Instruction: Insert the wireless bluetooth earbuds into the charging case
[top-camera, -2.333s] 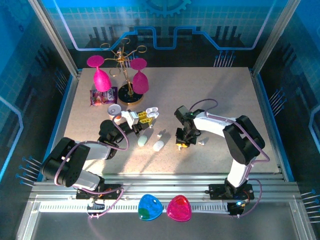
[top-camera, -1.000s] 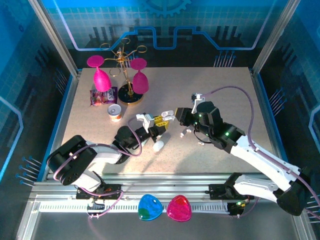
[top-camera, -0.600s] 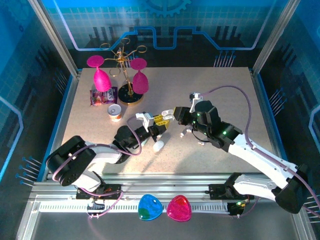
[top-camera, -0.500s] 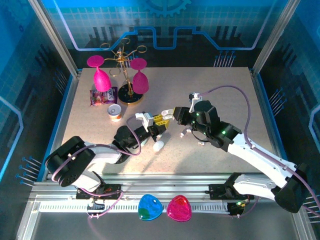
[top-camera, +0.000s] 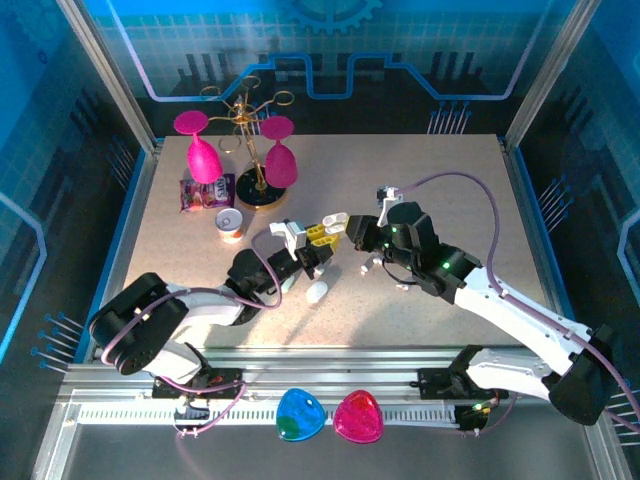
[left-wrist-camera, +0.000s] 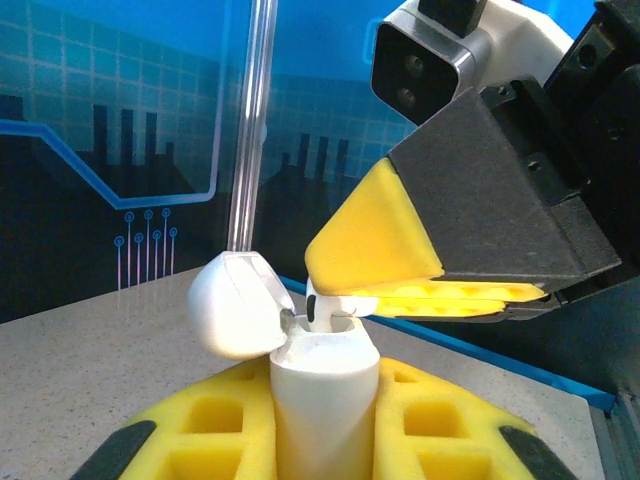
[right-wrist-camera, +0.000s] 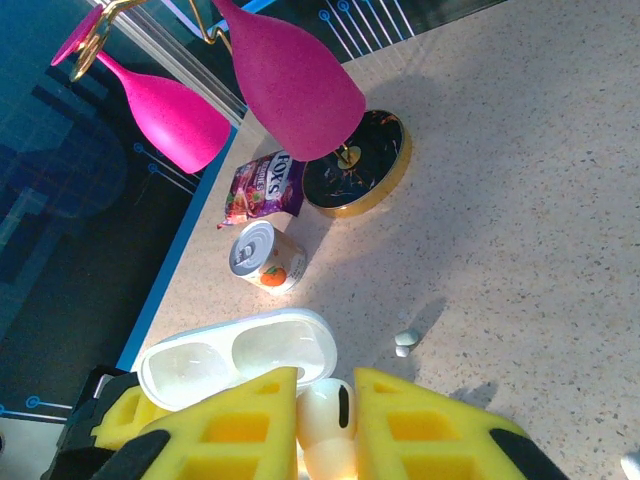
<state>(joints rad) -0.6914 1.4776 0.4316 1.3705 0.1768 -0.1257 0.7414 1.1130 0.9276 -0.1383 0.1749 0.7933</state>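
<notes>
The biggest thing I see from above is the table (top-camera: 440, 180). At its far left stands the gold stand (top-camera: 258, 195) with two pink glasses (top-camera: 281, 160), and beside it lie a candy bag (top-camera: 205, 192) and a small can (top-camera: 230, 224). My two arms meet near the middle. My left gripper (top-camera: 318, 238) is clamped on the open charging case (left-wrist-camera: 325, 385) and holds it upright above the table, with its lid (left-wrist-camera: 235, 305) flipped back. My right gripper (top-camera: 360, 232) is closed on one earbud (right-wrist-camera: 325, 415), pinched between the yellow pads just at the case. I judge that the task is at the insertion itself and nothing is seated yet. The left wrist camera shows the lower end of the bud at the mouth of the case, but I cannot tell whether it has entered its well. The right wrist camera gives what the left one does not: two hollows of the case, which look empty, and a loose earbud (right-wrist-camera: 405, 342) on the table beyond. The top camera adds a closed white case (top-camera: 316, 291) lying just below the left gripper. So this bud must go down, and others wait.
</notes>
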